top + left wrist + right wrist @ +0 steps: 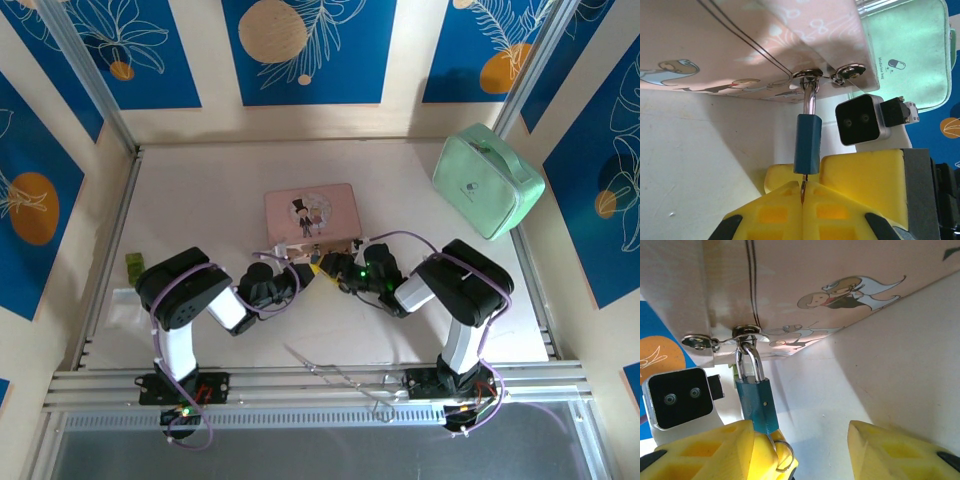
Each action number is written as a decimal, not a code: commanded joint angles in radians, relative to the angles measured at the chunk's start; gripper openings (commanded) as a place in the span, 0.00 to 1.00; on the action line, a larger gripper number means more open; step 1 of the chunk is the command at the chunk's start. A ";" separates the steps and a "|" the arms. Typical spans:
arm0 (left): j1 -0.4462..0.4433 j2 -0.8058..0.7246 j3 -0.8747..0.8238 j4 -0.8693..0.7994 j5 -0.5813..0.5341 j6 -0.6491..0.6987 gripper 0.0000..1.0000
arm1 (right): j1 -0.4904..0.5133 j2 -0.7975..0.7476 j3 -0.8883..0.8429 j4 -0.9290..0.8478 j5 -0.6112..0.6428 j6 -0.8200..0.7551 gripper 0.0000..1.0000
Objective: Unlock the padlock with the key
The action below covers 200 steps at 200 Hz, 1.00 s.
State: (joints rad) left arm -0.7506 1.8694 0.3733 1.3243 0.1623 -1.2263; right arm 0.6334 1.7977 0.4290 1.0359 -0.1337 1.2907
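White tabletop (200,200), blue patterned wall panels behind. Padlock (756,405) hangs from the hasp on the near side of the pink tin box (310,212). Both shackle legs are seated in the blue body, so it is not yet unlocked. Key (803,186) meets the keyway from below, apparently inserted. Left gripper (803,195) jaws are pressed together, pinching the key. Right gripper (801,432) jaws are spread, one finger just beside the padlock, gripping nothing. Judged: insertion done; turn and shackle release remain. Left wrist view gives the key blade at the keyway. Right wrist view gives both shackle legs and the key ring (782,455). Top view gives the layout, arms meeting at the tin's near edge, green case (488,180) far right.
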 commanded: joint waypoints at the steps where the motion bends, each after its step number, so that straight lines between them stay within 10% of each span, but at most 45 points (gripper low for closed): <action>1: 0.003 0.013 0.019 0.084 0.052 -0.002 0.00 | 0.017 0.019 -0.004 0.077 0.019 -0.020 0.53; 200: 0.003 0.014 0.033 0.084 0.060 -0.011 0.00 | 0.031 -0.032 0.124 -0.092 0.194 -0.054 0.46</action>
State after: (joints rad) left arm -0.7464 1.8790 0.3874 1.3315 0.1726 -1.2266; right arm 0.6605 1.7897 0.5247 0.9226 -0.0029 1.2541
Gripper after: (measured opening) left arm 0.051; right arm 0.473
